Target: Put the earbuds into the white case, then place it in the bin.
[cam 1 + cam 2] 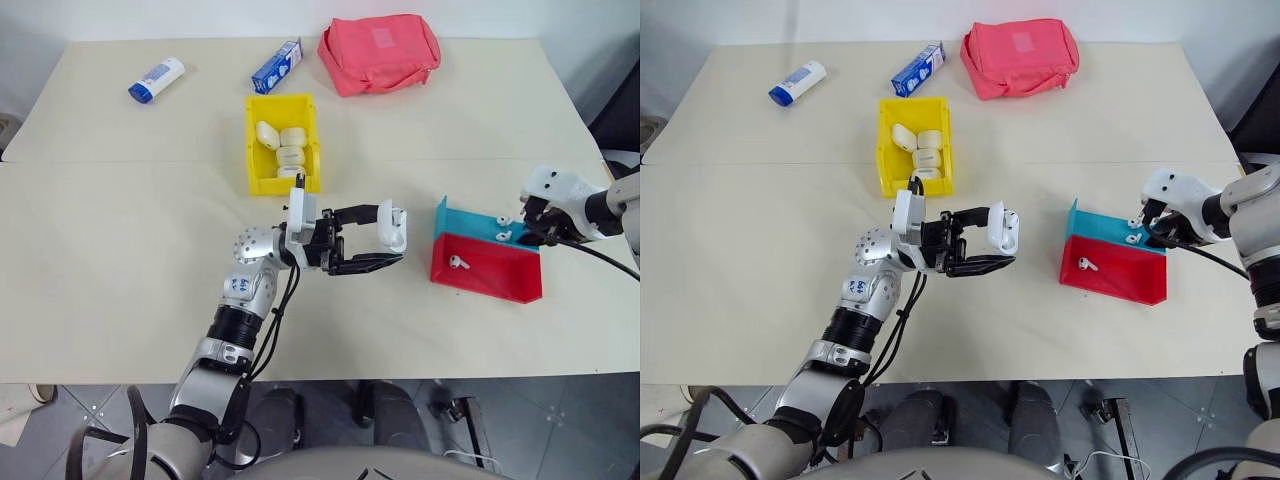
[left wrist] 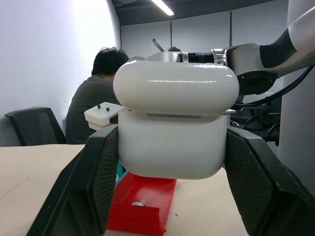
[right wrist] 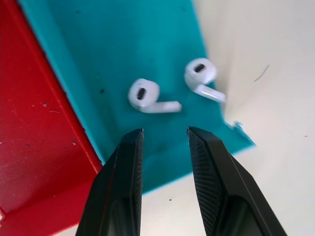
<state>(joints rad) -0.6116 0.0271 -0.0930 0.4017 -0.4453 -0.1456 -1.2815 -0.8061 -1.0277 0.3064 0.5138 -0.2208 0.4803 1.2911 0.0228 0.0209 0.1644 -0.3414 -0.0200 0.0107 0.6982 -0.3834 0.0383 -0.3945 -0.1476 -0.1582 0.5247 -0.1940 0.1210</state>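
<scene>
A pale cream table (image 1: 120,260) stands on a grey tiled floor. Nearest, the left gripper (image 1: 385,246) pinches the white case (image 1: 393,229) above the tabletop, lid open. To its right sit the red tray (image 1: 487,268), holding one earbud, and the teal tray (image 3: 123,44) just behind it with two earbuds (image 3: 147,97). The right gripper (image 3: 165,135) hangs over them, fingers a little apart and empty. Farther back, the yellow bin (image 1: 255,170) holds cream cases. Beyond lie a blue box (image 1: 277,66), a white tube (image 1: 157,79) and a pink pouch (image 1: 380,52); their print is unreadable. A seated person (image 2: 93,105) shows past the table.
</scene>
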